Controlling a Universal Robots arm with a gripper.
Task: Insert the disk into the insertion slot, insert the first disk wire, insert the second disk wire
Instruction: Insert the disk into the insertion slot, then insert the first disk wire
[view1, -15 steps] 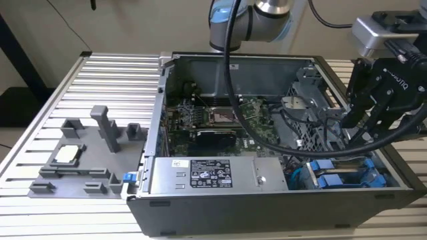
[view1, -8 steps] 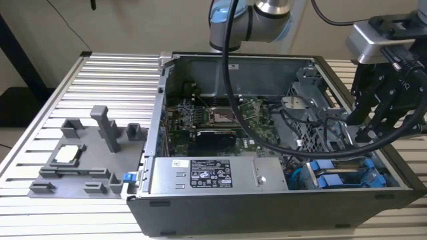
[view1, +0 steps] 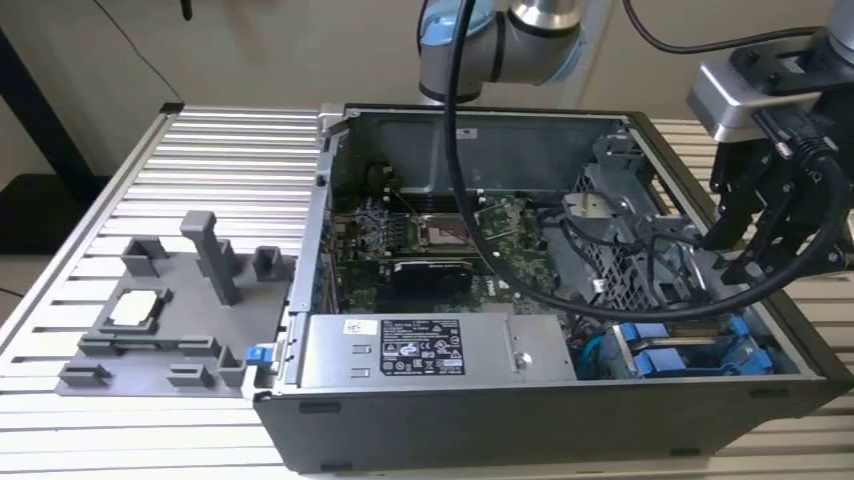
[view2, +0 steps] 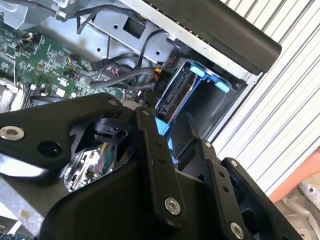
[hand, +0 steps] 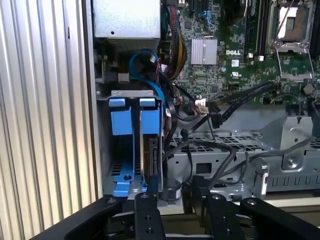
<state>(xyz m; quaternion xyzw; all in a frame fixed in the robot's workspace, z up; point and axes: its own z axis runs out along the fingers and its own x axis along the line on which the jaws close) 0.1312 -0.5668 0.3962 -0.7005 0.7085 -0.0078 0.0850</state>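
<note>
My gripper (hand: 175, 190), jaws apart and empty, hangs near the disk (hand: 150, 155), which stands on edge in the slot (hand: 131, 93), its long edge parallel to the case wall (hand: 91, 125), its flat faces hidden.

Matt black jaws over grey metal and blue plastic

Just beyond the jaws, whose black links look matt with shiny screw heads, the disk (hand: 150, 156) shows a dull grey metal edge in a smooth blue plastic carrier (hand: 149, 120). The insertion slot (hand: 131, 93) is bare grey sheet metal. Farther from the jaws, the black cables (hand: 220, 107) look smooth and rubbery, and the table (view1: 200, 160) is ribbed matt aluminium.
</note>
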